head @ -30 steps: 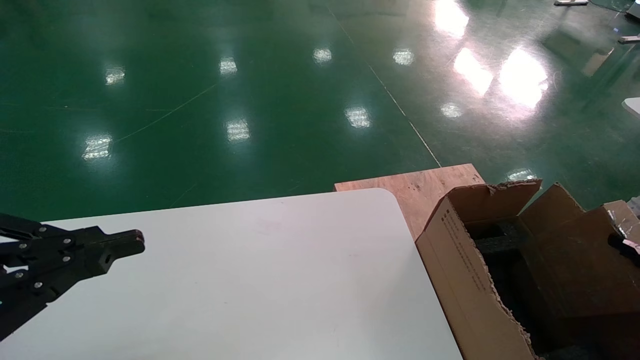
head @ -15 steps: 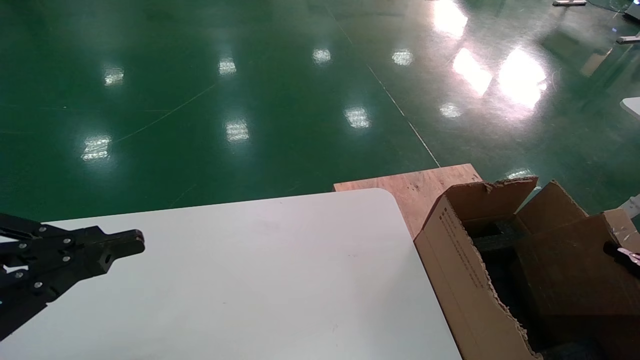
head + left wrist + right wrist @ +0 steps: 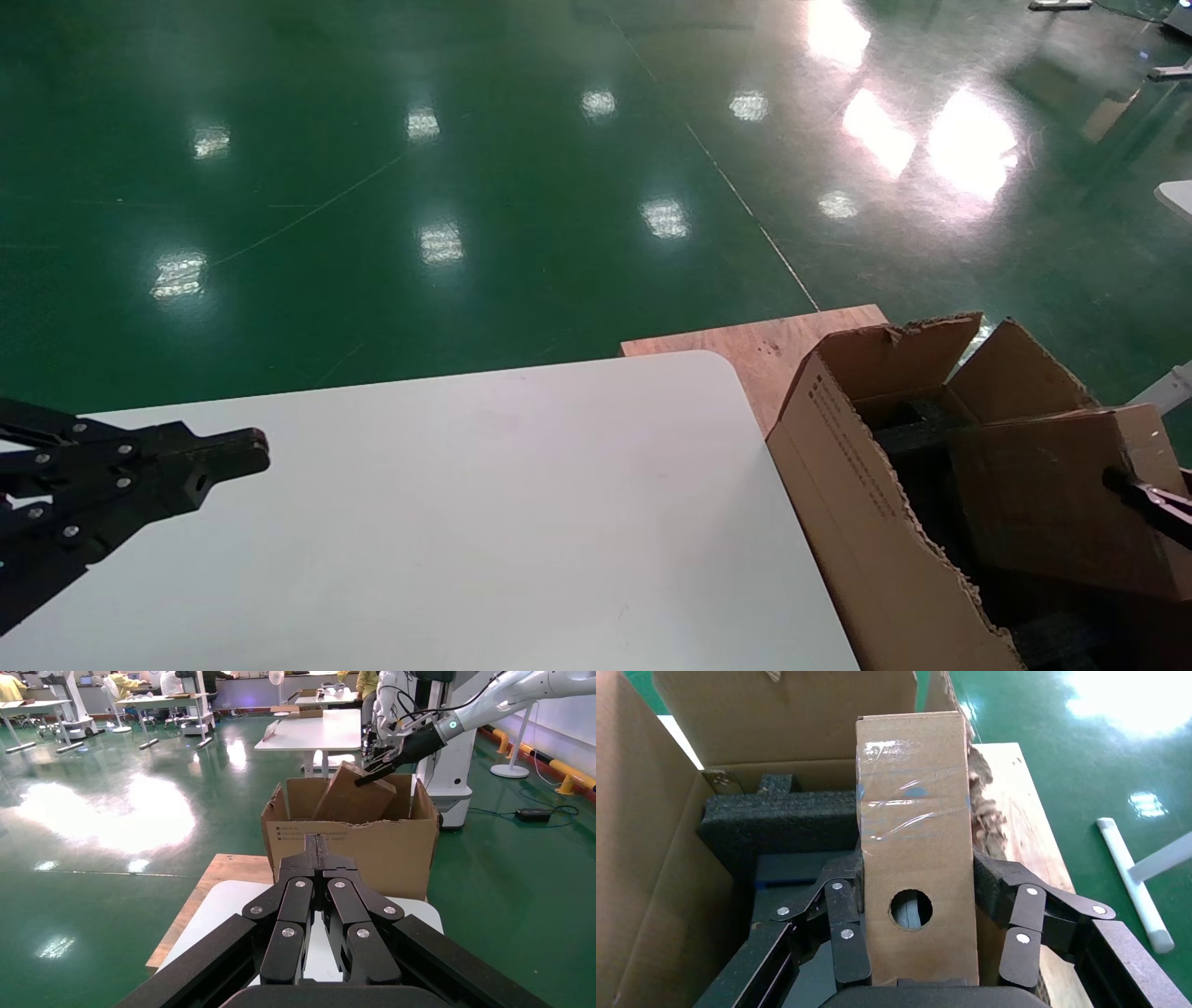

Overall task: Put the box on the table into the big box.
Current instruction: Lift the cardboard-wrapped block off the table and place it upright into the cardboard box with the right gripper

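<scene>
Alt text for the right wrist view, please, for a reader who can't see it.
The right gripper is shut on the box, a small cardboard carton with clear tape and a round hole in its face, held over the open big box. Dark foam lies inside; a plywood board lies beside it.

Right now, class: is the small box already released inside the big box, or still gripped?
Still gripped: the right hand clamps the box on both sides, over the big box's dark foam.

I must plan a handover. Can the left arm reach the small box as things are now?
Probably not. The left tool sits shut over the table, far from the box. The right tool grips that box above the big box.
</scene>
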`<action>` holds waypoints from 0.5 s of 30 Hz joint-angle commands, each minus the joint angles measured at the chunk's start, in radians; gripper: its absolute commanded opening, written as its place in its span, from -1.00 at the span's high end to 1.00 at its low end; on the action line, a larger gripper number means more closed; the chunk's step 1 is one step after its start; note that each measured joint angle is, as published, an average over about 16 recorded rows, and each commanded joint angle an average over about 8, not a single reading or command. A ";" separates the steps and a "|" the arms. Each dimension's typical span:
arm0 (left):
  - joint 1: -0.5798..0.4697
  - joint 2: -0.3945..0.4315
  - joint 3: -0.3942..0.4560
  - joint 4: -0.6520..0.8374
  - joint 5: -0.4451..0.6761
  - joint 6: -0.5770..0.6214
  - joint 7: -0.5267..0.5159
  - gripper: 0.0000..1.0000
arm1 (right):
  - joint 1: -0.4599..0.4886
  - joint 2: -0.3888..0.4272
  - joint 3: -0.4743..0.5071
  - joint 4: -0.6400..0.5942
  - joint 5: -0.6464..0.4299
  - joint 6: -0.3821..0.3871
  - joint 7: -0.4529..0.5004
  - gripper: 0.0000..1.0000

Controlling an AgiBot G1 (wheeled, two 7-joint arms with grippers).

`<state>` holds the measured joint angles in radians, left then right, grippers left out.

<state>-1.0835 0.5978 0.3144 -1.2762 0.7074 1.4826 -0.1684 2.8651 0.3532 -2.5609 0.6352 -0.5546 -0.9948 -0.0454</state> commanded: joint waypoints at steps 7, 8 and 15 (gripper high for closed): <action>0.000 0.000 0.000 0.000 0.000 0.000 0.000 1.00 | -0.020 -0.041 0.000 -0.002 0.055 -0.021 -0.016 1.00; 0.000 0.000 0.000 0.000 0.000 0.000 0.000 1.00 | -0.026 -0.047 0.005 -0.003 0.061 -0.027 -0.017 1.00; 0.000 0.000 0.001 0.000 0.000 0.000 0.000 1.00 | -0.094 -0.058 0.074 -0.019 0.087 -0.087 -0.027 1.00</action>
<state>-1.0836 0.5976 0.3150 -1.2762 0.7070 1.4824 -0.1681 2.7632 0.3002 -2.4773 0.6180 -0.4704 -1.0774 -0.0737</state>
